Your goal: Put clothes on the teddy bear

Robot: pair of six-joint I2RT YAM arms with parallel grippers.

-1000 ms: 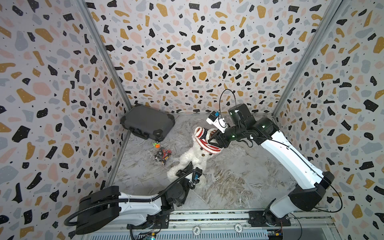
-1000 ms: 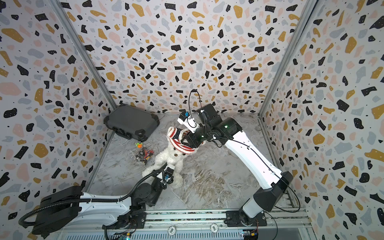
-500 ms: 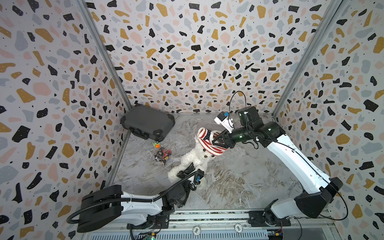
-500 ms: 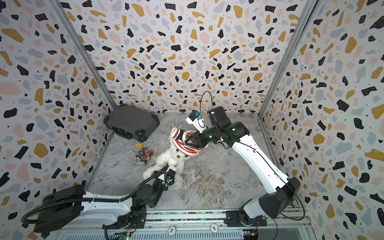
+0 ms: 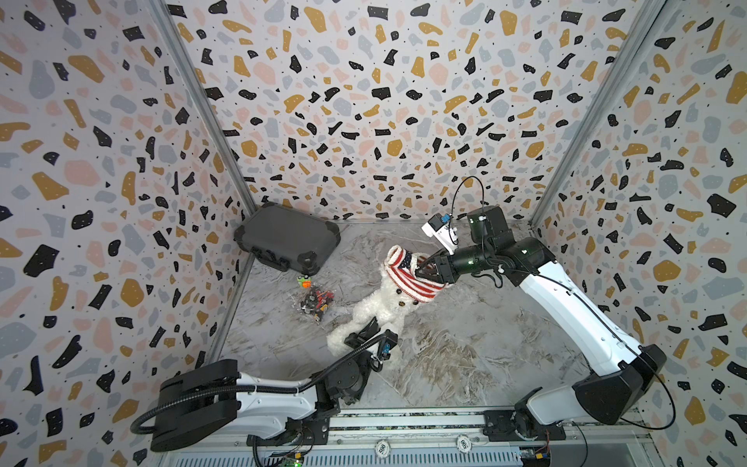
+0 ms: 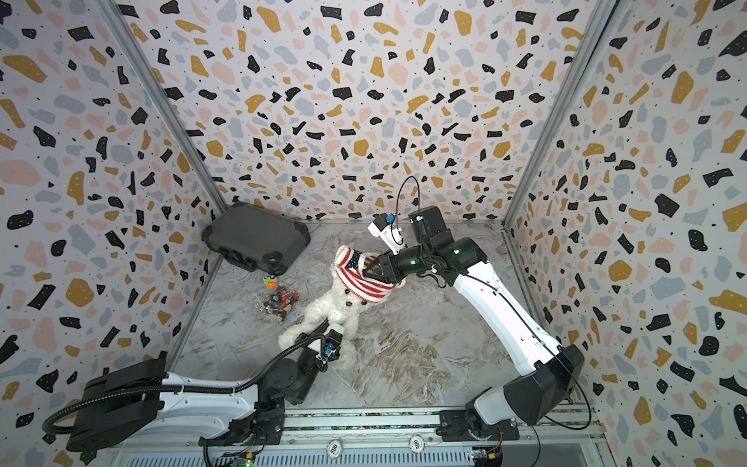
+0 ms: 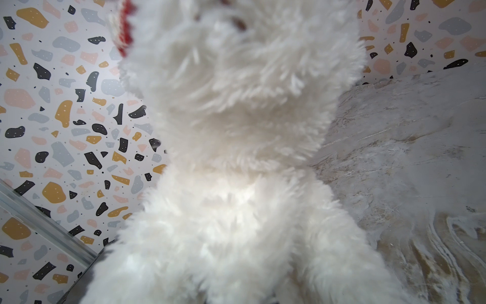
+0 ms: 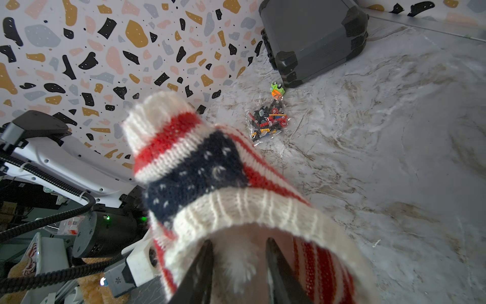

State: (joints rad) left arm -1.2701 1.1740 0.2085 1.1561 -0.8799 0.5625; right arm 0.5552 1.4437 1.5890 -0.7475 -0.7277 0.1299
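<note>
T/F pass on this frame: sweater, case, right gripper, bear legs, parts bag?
1. The sweater sits over the teddy bear's head end. True.
2. The dark case is open. False: its lid is shut.
3. The right gripper reaches into the sweater's opening. True.
4. The bear's legs are inside the sweater. False: they are bare, by the left gripper.
5. The bag of small parts lies on the bear. False: it lies on the table, apart from it.

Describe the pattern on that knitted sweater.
The sweater has red-white stripes and a navy white-flecked patch; clearest in the right wrist view.
</note>
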